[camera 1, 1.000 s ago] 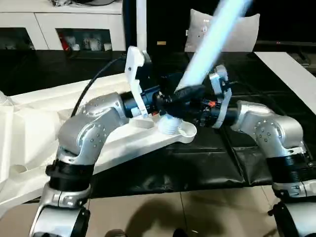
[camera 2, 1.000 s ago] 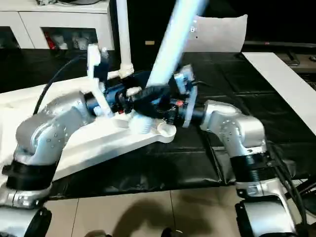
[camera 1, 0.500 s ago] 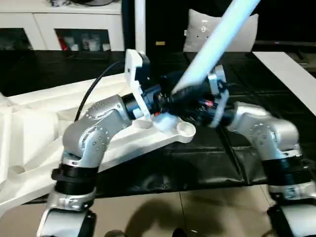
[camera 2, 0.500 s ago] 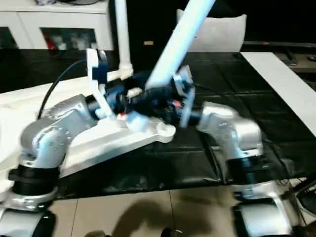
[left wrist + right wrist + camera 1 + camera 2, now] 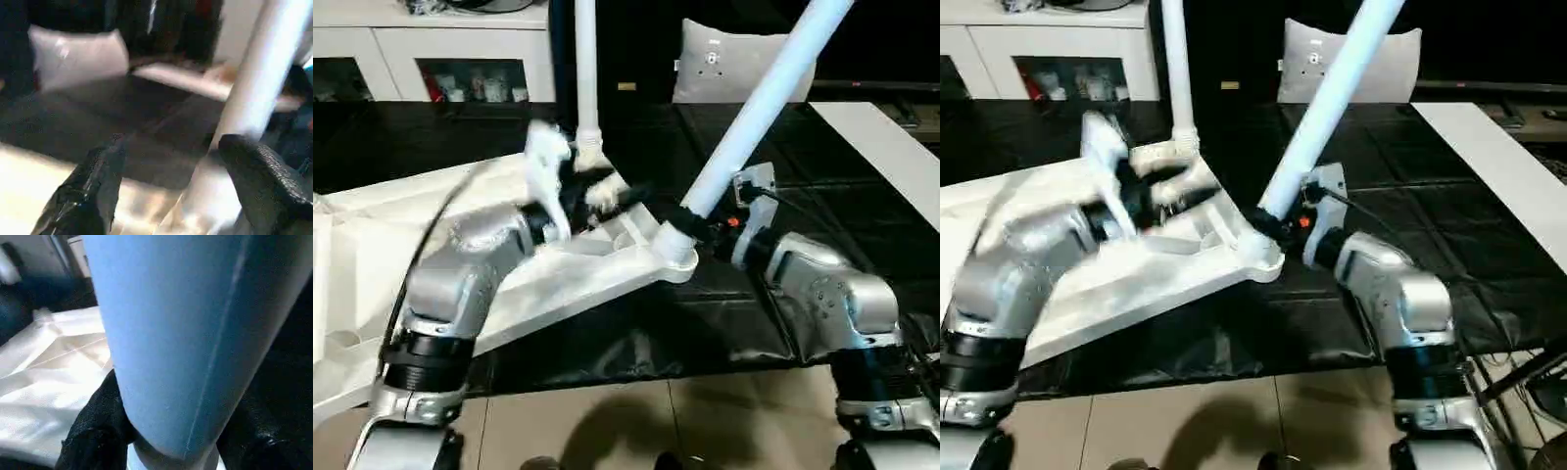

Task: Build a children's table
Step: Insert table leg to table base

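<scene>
While the children's table top (image 5: 372,264) lies upside down on the black-sheeted work table (image 5: 862,186), reaching its near edge, the right gripper (image 5: 690,220) is clamped around the foot of a tilted white leg (image 5: 759,108), which stands in the round socket (image 5: 674,257) at the top's corner nearest the middle of the work table. The left gripper (image 5: 166,181) hangs to the left of that leg with its fingers (image 5: 88,196) spread apart, grasping nothing. A second leg (image 5: 586,73) stands upright in another socket of the top, farther back.

White tabletop (image 5: 372,245) lies underside up; one leg (image 5: 586,69) upright, another leg (image 5: 754,117) tilted in corner socket.
</scene>
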